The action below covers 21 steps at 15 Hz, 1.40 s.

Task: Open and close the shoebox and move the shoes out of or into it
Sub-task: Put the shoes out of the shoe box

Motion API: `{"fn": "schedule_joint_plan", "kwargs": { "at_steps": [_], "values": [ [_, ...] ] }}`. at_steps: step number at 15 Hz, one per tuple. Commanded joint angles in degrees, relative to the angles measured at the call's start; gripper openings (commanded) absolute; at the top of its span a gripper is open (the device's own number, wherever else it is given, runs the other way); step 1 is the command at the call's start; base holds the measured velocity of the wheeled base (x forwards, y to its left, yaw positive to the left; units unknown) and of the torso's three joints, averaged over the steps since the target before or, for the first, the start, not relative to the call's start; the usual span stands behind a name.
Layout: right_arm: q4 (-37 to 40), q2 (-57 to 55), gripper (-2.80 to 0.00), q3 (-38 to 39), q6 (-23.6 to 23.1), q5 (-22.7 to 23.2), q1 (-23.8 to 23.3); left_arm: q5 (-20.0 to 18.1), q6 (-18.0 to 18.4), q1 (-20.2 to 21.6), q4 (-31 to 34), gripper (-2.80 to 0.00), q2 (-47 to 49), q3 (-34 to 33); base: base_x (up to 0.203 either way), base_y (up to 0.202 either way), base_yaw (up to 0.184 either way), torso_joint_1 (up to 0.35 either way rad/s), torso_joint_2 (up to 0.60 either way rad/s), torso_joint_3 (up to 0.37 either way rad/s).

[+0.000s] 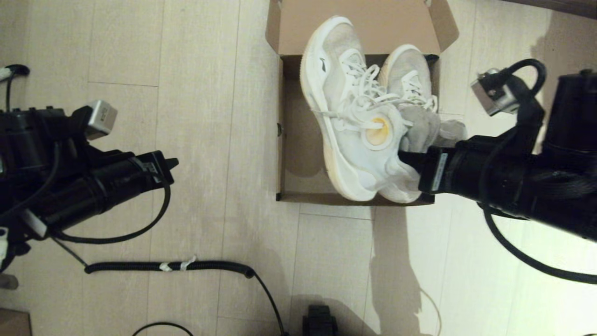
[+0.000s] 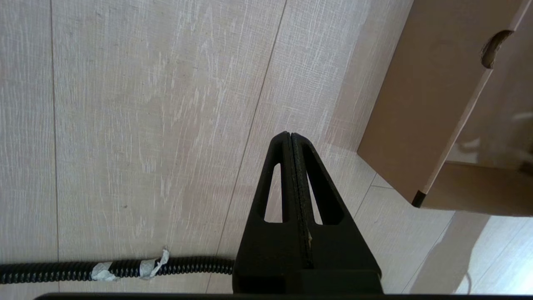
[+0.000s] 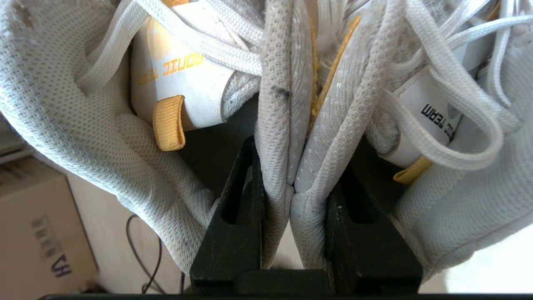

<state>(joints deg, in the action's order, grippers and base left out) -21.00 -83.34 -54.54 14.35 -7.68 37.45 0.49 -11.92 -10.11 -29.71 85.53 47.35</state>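
Two shoes (image 1: 359, 116) are hanging over the open shoebox (image 1: 291, 140), pinched together at their inner collars by the right gripper (image 1: 410, 156). Both sneakers are pointing their toes toward the far end of the shoebox, where its lid (image 1: 373, 23) is standing open. They are lying side by side, with their white laces (image 1: 373, 93) spilling loose across both uppers. The larger-looking shoe is sitting nearer the middle of the shoebox, its heel passing over the near wall. The other is lying along the shoebox's right wall, its grey collar drooping over that edge.

In the right wrist view, the black fingers (image 3: 233, 233) are clamping the two mesh collars (image 3: 287, 137) between them. The fabric is being squeezed flat in the gap. Yellow pull tabs (image 3: 168, 123) are showing on the tongues to either side. The right arm is reaching in from the right of the shoebox, level with its near end.

Bare cardboard floor is showing inside the shoebox on its left half. The shoebox is resting on a pale wood-plank floor (image 1: 196, 116).

Well to the left of the shoebox, the left gripper (image 2: 291, 141) is hovering above the floor with its fingers pressed together on nothing. A ribbed black cable (image 1: 172, 267) with white tape is lying on the floor nearer the robot than the shoebox.
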Motion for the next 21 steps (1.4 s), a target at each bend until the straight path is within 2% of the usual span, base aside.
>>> {"fn": "schedule_joint_plan", "kwargs": {
  "at_steps": [1, 4, 6, 9, 11, 15, 16, 21],
  "values": [
    [-0.4, -4.4, -2.8, 0.1, 0.0, -0.1, 0.1, 0.0, 0.0, 0.0, -0.2, -2.8, 0.6, 0.1, 0.0, 0.0, 0.0, 0.0, 0.0, 0.0],
    [-0.5, -5.6, -2.8, 0.4, -0.2, -0.1, -0.9, -0.2, 0.1, -0.1, -0.2, -2.8, 0.6, 0.1, 0.0, 0.0, 0.0, 0.0, 0.0, 0.0],
    [-0.8, -6.6, -2.8, 1.2, -2.1, -1.0, -1.9, -0.3, 0.1, -0.1, -0.2, -2.8, 0.7, 0.0, 0.0, 0.0, 0.0, 0.0, 0.0, 0.0],
    [-8.1, -9.7, -2.8, 1.3, -2.5, -2.0, -2.0, -0.4, 0.0, -0.3, -0.3, -2.8, 0.7, -0.1, 0.0, 0.0, 0.0, 0.0, 0.0, 0.0],
    [-13.0, -12.7, -2.8, 1.0, -2.6, -2.4, -2.0, -1.8, 0.0, -0.4, -0.9, -2.8, 0.3, -0.1, 0.0, 0.0, 0.0, 0.0, 0.0, 0.0],
    [-17.5, -16.3, -2.8, 1.3, -4.1, -2.5, -2.0, -2.2, -0.1, -0.3, -1.1, -2.8, -0.5, -0.6, 0.0, 0.0, 0.0, 0.0, 0.0, 0.0],
    [-17.5, -16.3, 0.0, 1.3, -4.0, -2.5, -2.2, -2.2, -0.1, -0.3, -1.2, -2.8, -0.5, -0.9, 0.0, 0.0, 0.0, 0.0, 0.0, 0.0],
    [-17.4, -15.4, 0.0, 2.7, -3.8, -4.7, -2.8, -2.0, 0.2, -0.4, -3.5, -2.8, 0.3, -1.3, 0.0, 0.0, 0.0, 0.0, 0.0, 0.0]
  ]
}}
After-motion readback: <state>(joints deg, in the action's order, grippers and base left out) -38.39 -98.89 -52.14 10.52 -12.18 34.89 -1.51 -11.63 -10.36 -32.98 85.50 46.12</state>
